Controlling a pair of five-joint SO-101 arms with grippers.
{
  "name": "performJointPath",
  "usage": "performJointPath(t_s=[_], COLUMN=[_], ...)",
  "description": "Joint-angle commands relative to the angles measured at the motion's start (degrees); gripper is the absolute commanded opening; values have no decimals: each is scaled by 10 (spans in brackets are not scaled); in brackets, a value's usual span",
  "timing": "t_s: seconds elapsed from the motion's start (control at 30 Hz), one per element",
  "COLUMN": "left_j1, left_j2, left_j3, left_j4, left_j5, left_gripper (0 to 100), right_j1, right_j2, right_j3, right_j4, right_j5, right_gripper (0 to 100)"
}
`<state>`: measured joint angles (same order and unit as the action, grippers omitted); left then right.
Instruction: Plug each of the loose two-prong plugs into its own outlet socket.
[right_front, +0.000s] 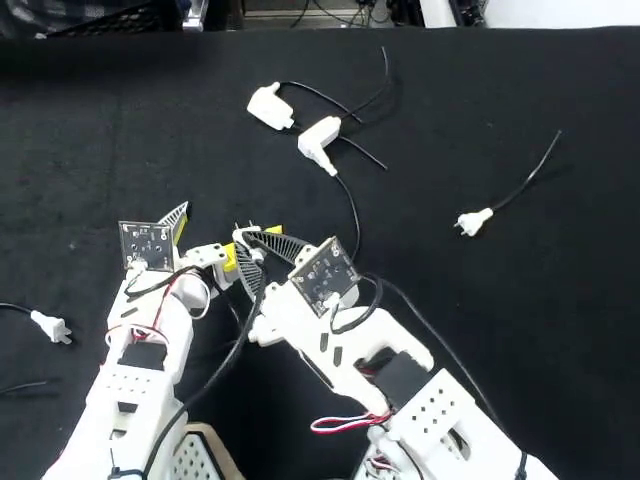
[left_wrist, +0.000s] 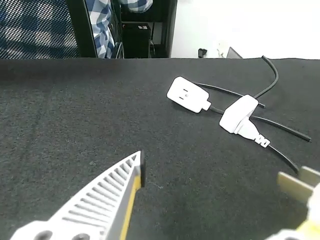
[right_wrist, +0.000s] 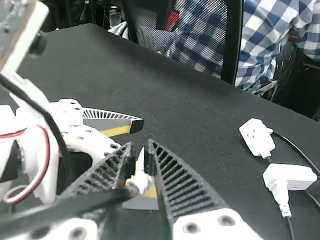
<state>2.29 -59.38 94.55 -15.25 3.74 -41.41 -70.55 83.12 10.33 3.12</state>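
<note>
worktop (right_front: 560, 320): plain black cloth
left outlet socket (right_front: 270, 105), right outlet socket (right_front: 320, 138): white, with black cords
left loose plug (right_front: 52, 326), right loose plug (right_front: 474, 221): white, with black cords
held plug (left_wrist: 300, 182): white body, brass-coloured prongs
left pincer (right_front: 208, 232): white ribbing, yellow strip
right pincer (right_wrist: 139, 150): black ribbing
left arm (right_front: 140, 360), right arm (right_front: 340, 340): white shells, red wires, black cables

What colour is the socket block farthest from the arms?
The socket block is white; the left wrist view shows it best.
</note>
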Motion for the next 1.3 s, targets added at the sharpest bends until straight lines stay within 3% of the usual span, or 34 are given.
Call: performJointPath(t_s=[0.0, 0.4, 0.6, 1.27], left_j1=[-9, -10, -10, -35], left_j2=[-8, -8, -8, -8], left_j3=[-16, -7, -7, -7], left_j4=[-18, -18, -18, -18], left_j5=[8, 3, 3, 7], left_gripper=[521, 521, 521, 522], right_j1=[-7, -4, -4, -5], right_j2=[7, 8, 4, 4], right_j3=[-1, -1, -9, -15], right_j4=[9, 9, 40, 55], right_j5=[6, 8, 9, 9], right_gripper=[15, 18, 116, 120])
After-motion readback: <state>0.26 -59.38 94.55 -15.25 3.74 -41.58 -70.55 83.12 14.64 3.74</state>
